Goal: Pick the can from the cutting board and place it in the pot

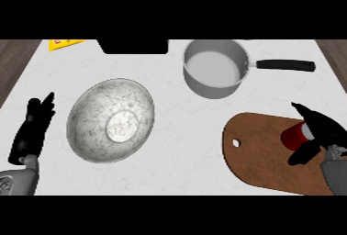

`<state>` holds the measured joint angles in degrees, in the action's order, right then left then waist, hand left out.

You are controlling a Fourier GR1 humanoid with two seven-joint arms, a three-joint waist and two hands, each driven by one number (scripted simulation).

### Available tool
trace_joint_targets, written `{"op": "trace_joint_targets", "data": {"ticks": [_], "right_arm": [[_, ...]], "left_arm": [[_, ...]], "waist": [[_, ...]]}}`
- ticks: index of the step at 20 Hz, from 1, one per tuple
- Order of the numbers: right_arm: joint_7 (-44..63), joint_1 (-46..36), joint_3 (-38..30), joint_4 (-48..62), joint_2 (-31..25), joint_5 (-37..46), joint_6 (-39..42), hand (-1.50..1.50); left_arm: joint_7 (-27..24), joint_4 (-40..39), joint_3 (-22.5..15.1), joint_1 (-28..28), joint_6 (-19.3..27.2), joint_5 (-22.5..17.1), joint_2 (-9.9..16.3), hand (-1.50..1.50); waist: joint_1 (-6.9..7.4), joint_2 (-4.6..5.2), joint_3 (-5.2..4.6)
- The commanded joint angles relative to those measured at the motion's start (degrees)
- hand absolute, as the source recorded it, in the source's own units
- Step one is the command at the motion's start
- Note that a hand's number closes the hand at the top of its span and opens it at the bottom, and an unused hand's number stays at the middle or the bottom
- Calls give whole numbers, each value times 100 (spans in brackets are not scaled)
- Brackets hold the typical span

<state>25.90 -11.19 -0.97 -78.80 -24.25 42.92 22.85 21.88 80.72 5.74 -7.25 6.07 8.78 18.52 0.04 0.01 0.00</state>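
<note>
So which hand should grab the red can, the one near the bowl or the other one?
The right hand. It is already at the red can on the cutting board, fingers around it. The left hand rests open at the left side, beside the bowl. The pot also sits nearer the right.

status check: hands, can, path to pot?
Right hand around can on cutting board, not lifted. Left hand open, resting. Pot unobstructed.

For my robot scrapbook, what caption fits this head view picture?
Right hand closing around the red can on the cutting board, pot waiting behind, left hand resting open.
</note>
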Motion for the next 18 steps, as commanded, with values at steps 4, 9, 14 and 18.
{"op": "trace_joint_targets", "data": {"ticks": [4, 9, 14, 18], "right_arm": [[-838, -78, -165, 811, 78, 173, -332, 150], [-665, 347, 157, -196, 99, 688, -619, 150], [-1105, -170, 213, 644, 156, 1208, -1331, 150], [-790, 26, 50, -391, 90, 1148, -904, 150]], "left_arm": [[-135, 92, 236, 213, -291, -10, 24, 0], [83, 299, 357, 204, -295, -1, 24, 0], [278, 503, 243, 214, -356, 104, -59, 0], [60, 425, 434, 275, -391, 74, -74, 0]], "waist": [[16, 2, 2], [-16, -7, -1], [32, 2, 3], [1, -6, 0]]}}
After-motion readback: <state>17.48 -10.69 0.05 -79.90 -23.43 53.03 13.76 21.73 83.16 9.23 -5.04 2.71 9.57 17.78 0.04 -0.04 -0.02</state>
